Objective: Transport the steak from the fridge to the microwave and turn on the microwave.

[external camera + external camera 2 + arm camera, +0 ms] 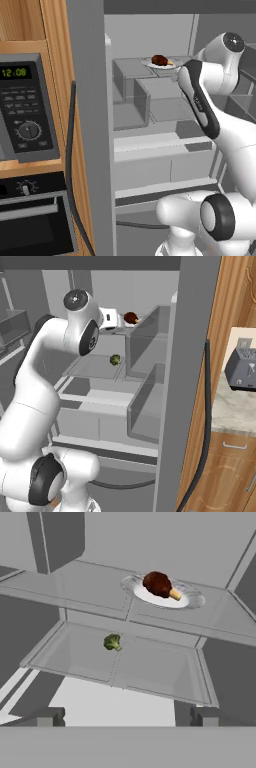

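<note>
Reaching into the fridge (165,140) for pickup: fingers (125,717) spread wide and empty, past the green bit (112,642) on the near shelf, steak (158,584) on its plate (192,601) on the upper shelf beyond, needing advance and rise.

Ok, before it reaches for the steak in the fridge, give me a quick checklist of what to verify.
1. Fridge open, shelves reachable: ok.
2. Steak in sight on its white plate: ok.
3. Pincer open and holding nothing: ok.
4. Pincer at the steak: not ok, it is short of the plate.
5. Broccoli out of the way, on the shelf below: ok.
6. Microwave door open to receive: cannot tell.
</note>
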